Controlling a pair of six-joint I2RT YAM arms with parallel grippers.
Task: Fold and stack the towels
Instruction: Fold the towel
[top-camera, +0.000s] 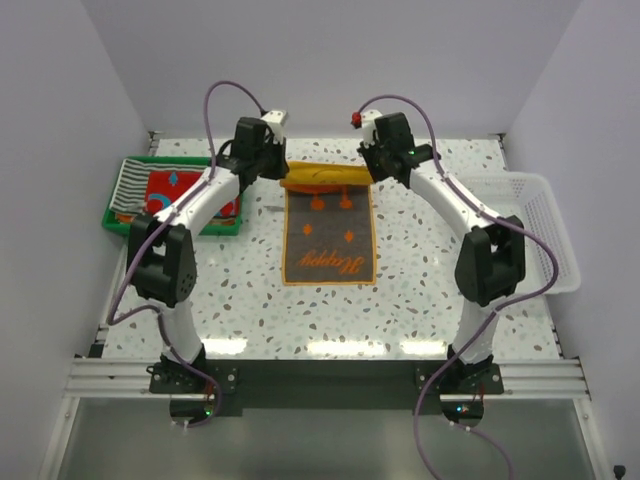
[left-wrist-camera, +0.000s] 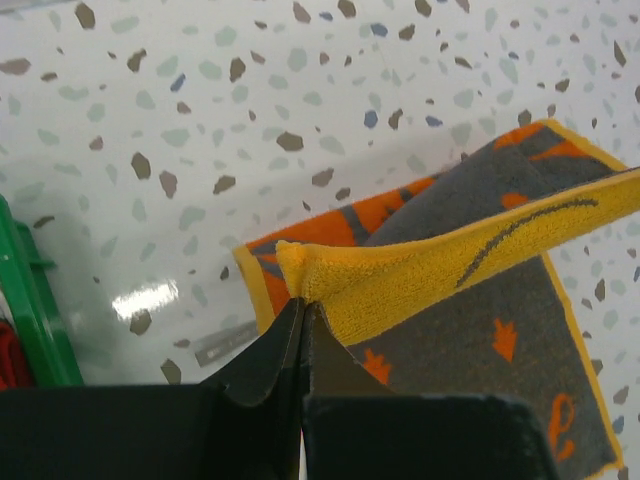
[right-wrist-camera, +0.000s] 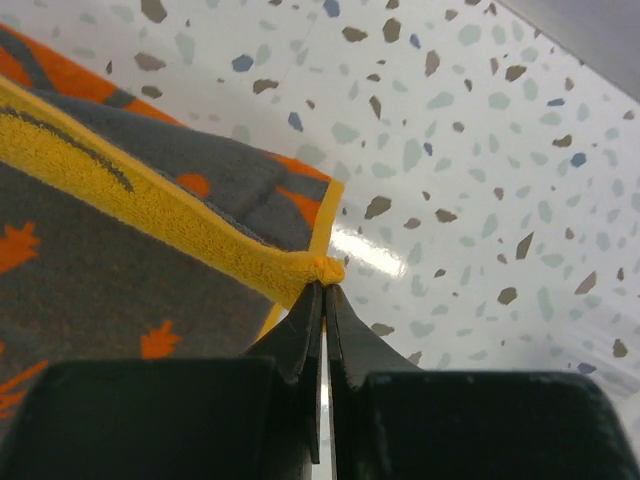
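Top external: orange towel (top-camera: 329, 245) reads "Happy", upside down.

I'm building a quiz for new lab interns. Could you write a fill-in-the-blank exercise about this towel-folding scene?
1. The left gripper and the right gripper are each ____ on a far corner of the orange towel.
2. The striped towel lies in the ____ tray.
3. The white mesh basket stands on the ____ side of the table.

Missing words: shut; green; right.
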